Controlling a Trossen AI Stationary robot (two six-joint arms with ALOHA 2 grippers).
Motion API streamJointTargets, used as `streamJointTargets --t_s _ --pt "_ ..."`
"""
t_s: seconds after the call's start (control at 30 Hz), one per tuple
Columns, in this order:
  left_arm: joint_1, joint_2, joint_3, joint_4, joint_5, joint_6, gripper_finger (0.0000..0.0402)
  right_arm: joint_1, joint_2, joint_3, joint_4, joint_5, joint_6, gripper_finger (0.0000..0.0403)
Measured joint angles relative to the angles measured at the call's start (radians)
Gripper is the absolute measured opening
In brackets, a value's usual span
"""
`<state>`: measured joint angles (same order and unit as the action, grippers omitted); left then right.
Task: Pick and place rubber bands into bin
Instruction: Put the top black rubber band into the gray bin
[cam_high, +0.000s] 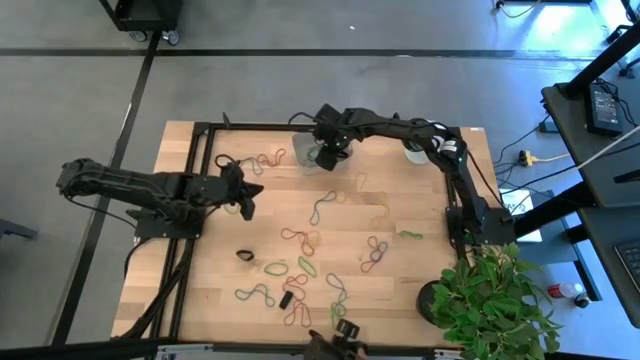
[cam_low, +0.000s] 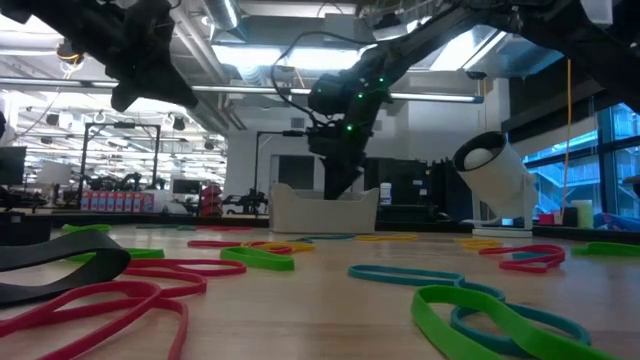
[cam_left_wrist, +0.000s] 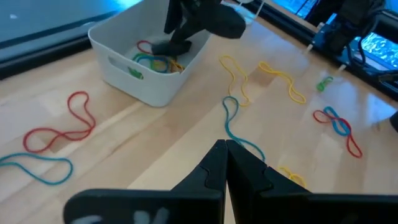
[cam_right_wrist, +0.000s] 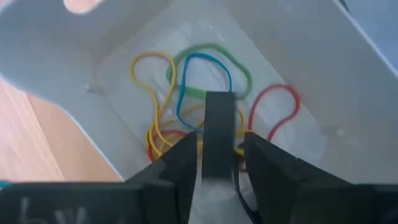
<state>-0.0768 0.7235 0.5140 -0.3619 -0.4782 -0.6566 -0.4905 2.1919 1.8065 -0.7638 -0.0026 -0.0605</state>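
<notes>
The bin (cam_high: 306, 150) is a whitish tub at the table's far side; yellow, green, blue and red bands (cam_right_wrist: 205, 68) lie in it. Many more rubber bands (cam_high: 315, 240) lie loose across the wood. My right gripper (cam_right_wrist: 217, 163) hangs over the bin's opening (cam_left_wrist: 146, 65), pointing down, fingers apart, with a wide black band (cam_right_wrist: 217, 124) between them. My left gripper (cam_high: 250, 200) hovers shut and empty above the table's left half, over the wood. My right gripper points down into the bin from above with the black band's flat strip (cam_right_wrist: 219, 115) standing in the gap between its fingers. Light shows on both sides of the strip, so I cannot tell whether either finger touches it.
A white round object with a dark face (cam_high: 418, 152) stands right of the bin at the far edge. A green plant (cam_high: 495, 300) fills the near right corner. Black bands (cam_high: 245, 256) lie near the middle. A black frame (cam_high: 200, 130) borders the table.
</notes>
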Motion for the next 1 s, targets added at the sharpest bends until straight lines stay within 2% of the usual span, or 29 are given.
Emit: streamJointTargets --t_s 0.17,0.27,0.4,0.63,0.83,1.0 --pt "-0.001 0.025 0.0 0.0 0.019 -0.004 0.0003 -0.001 0.0 0.0 -0.024 -0.001 0.006 0.0175" --pt "-0.001 0.033 0.0 0.0 0.034 -0.003 0.0001 0.0 -0.019 -0.001 -0.038 0.003 0.039 0.0177" --pt "-0.001 0.036 0.0 0.001 0.081 0.027 0.0003 0.016 -0.098 0.0 -0.023 0.051 0.086 0.0138" --pt "-0.001 0.036 0.0 -0.001 0.149 0.109 0.0002 0.093 -0.257 0.001 -0.045 0.066 0.182 0.0012" --pt "-0.001 0.036 0.0 -0.002 0.24 0.167 0.0002 0.271 -0.323 -0.025 -0.089 0.228 0.281 0.001" --pt "-0.001 0.036 0.0 -0.003 0.299 0.202 0.0001 0.414 -0.4 -0.222 0.01 0.273 0.417 0.0005"
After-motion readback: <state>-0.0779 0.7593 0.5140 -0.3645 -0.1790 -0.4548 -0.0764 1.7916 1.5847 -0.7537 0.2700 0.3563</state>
